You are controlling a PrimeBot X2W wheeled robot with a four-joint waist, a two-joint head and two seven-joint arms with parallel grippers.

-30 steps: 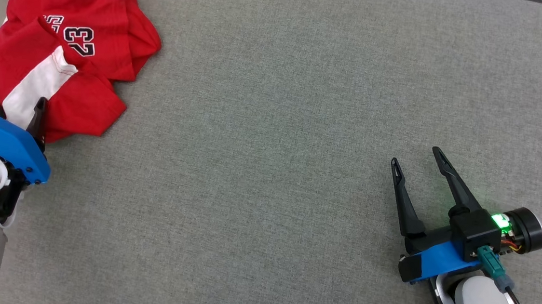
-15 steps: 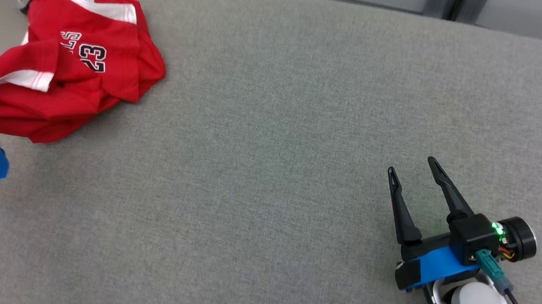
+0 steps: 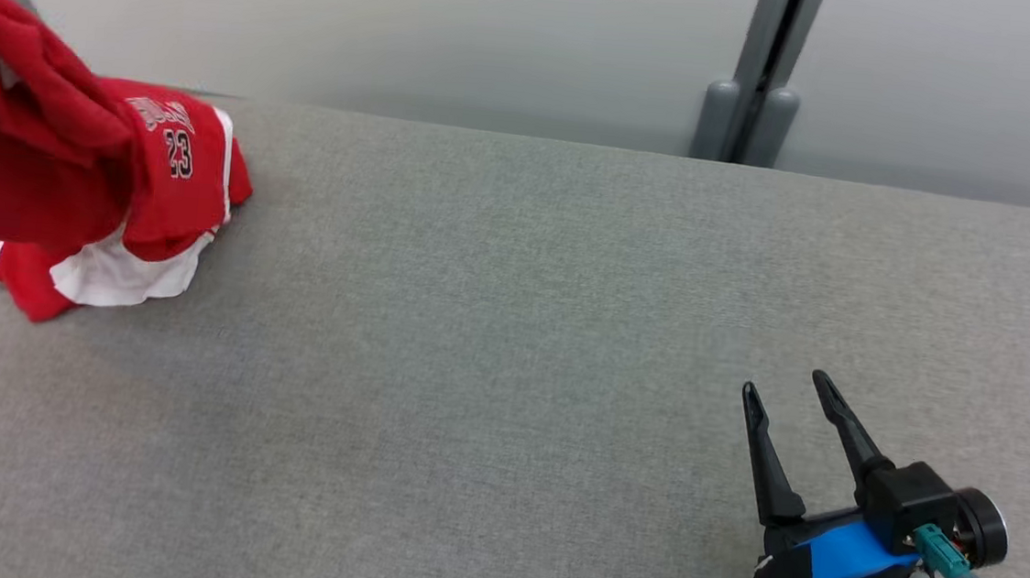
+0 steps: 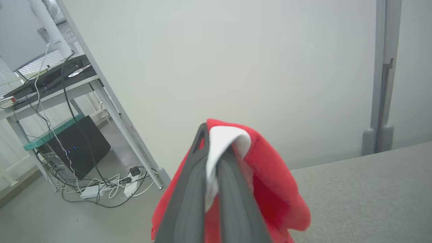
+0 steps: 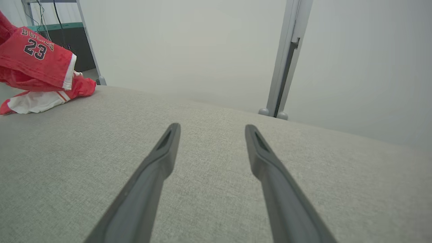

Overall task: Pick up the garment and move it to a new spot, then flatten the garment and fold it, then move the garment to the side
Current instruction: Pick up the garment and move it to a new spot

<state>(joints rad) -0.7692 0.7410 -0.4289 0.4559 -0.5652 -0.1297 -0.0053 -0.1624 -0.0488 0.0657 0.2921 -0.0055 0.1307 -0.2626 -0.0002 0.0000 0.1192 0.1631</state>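
Left gripper point(image 4: 216, 141) clamps the garment point(image 3: 74, 162) by an edge to lift it off the counter point(image 3: 512, 326); right gripper point(image 3: 785, 384) waits, spread wide.

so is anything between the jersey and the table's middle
Nothing visible. The left gripper has its fingers shut on the jersey at the left end of the table; nothing lies between there and the right gripper.

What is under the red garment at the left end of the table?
The grey table: the lowest folds of the red garment rest on it, while its upper part hangs from the left gripper, shut on a fold. The patch beneath those folds is covered.
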